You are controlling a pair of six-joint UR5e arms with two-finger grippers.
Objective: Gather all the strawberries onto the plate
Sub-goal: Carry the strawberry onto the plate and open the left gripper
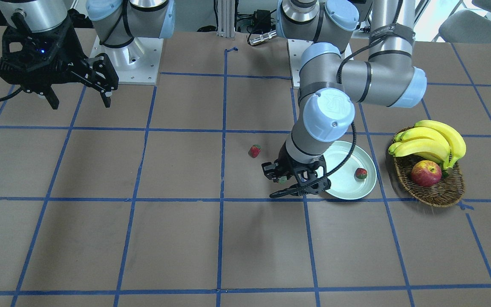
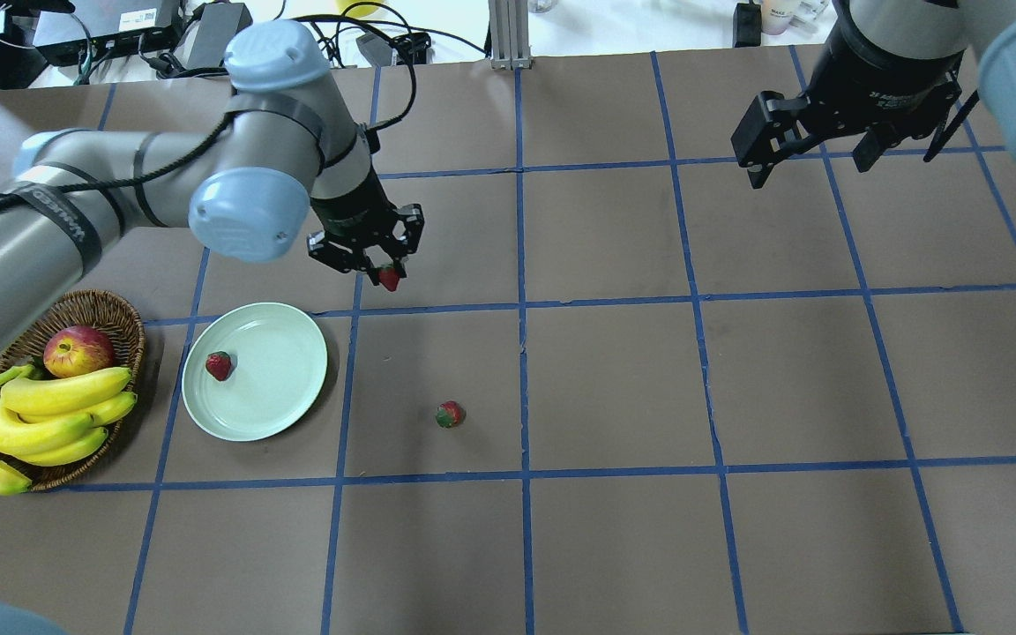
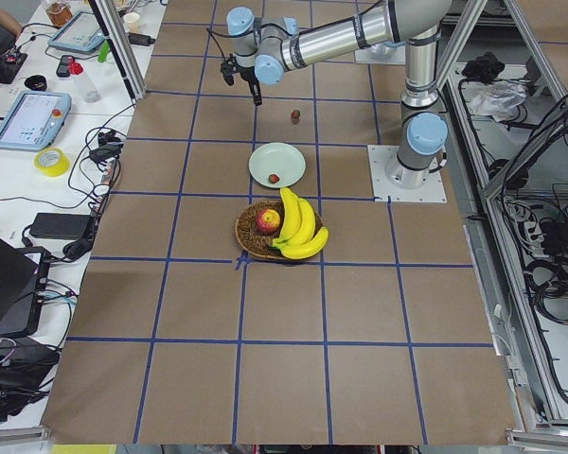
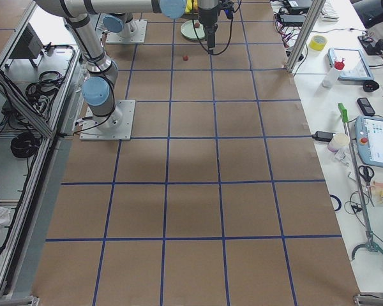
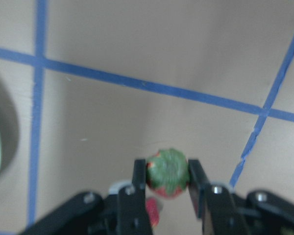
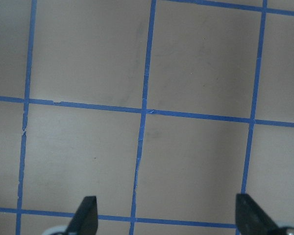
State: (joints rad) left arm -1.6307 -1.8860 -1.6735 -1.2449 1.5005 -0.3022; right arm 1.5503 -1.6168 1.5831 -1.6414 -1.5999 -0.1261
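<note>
While the left gripper hangs above the brown table, its jaws are drawn in narrow and pinch the first strawberry between the pads, green cap turned up toward the wrist camera. This gripper is near the plate but not over it: in the overhead view it sits off the plate's far right side, across a blue tape line, and in the left wrist view only a sliver of the pale rim shows at the left edge. A second strawberry lies inside the plate, close to the rim on the basket side. The third strawberry rests on the bare table, apart from the plate toward the middle of the table. Beside the plate, on the side away from that berry, stands a wicker basket holding a bunch of bananas and an apple. Well apart, over the other half of the table, the right gripper is raised with its jaws spread wide and nothing between them
</note>
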